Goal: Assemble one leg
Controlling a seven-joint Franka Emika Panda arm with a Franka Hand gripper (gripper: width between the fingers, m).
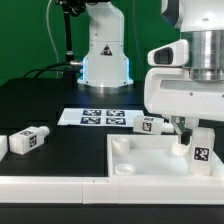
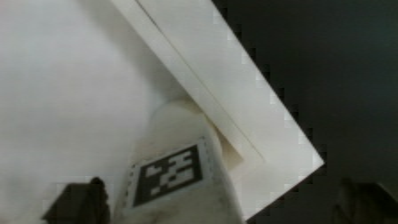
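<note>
At the exterior view's right, near the front of the black table [image 1: 40, 100], my gripper [image 1: 190, 132] hangs over the large white panel [image 1: 140, 160] with its raised rim. A tagged white leg [image 1: 201, 150] stands upright just below it, inside the panel's right part. My fingers are open, not closed on that leg. Another leg [image 1: 150, 124] lies just behind the panel's far rim, and a third [image 1: 28, 141] lies far off at the left. My wrist view shows the leg's tag [image 2: 169, 173] beside the panel's rim [image 2: 222, 95]. The marker board [image 1: 95, 117] lies flat beyond.
</note>
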